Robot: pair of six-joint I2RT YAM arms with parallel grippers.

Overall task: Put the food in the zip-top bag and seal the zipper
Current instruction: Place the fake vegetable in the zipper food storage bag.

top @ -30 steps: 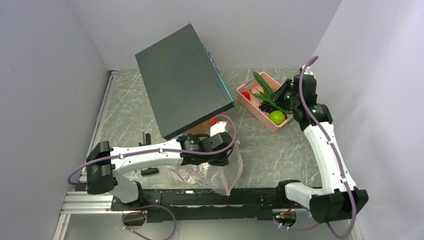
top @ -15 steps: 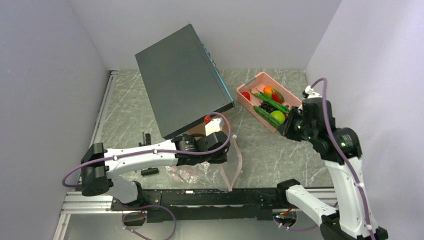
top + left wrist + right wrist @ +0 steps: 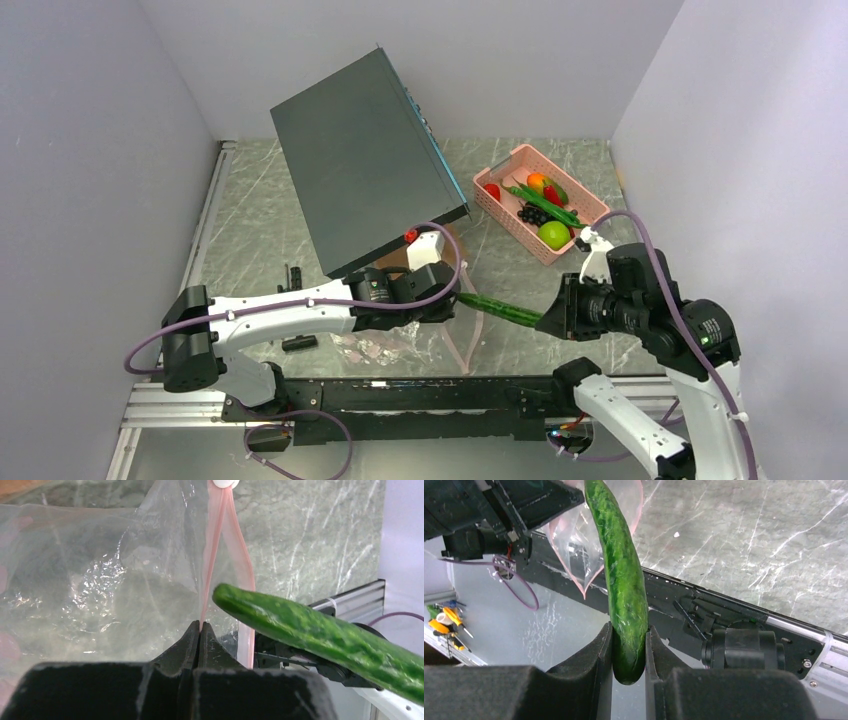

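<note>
Green cucumber [image 3: 498, 309] sits clamped by one end in the right gripper [image 3: 629, 632], its tip just beside the zip-top bag [image 3: 90, 580] mouth, while the left gripper [image 3: 199, 631] pinches the pink zipper [image 3: 214, 550], jaws closed on it.

Left arm lies low along the counter's near edge, its end effector [image 3: 200, 628] pinched shut on the zipper [image 3: 212, 540]. The right end effector [image 3: 629, 630], pointing left, clamps a green cucumber [image 3: 621, 570].

Long green cucumber [image 3: 500, 309] is gripped level by right gripper [image 3: 545, 318], tip at zip-top bag [image 3: 385, 346] mouth. Zipper [image 3: 481, 325] is lifted by left gripper [image 3: 452, 303]. Pink basket [image 3: 497, 212] is seen well beyond bag.
</note>
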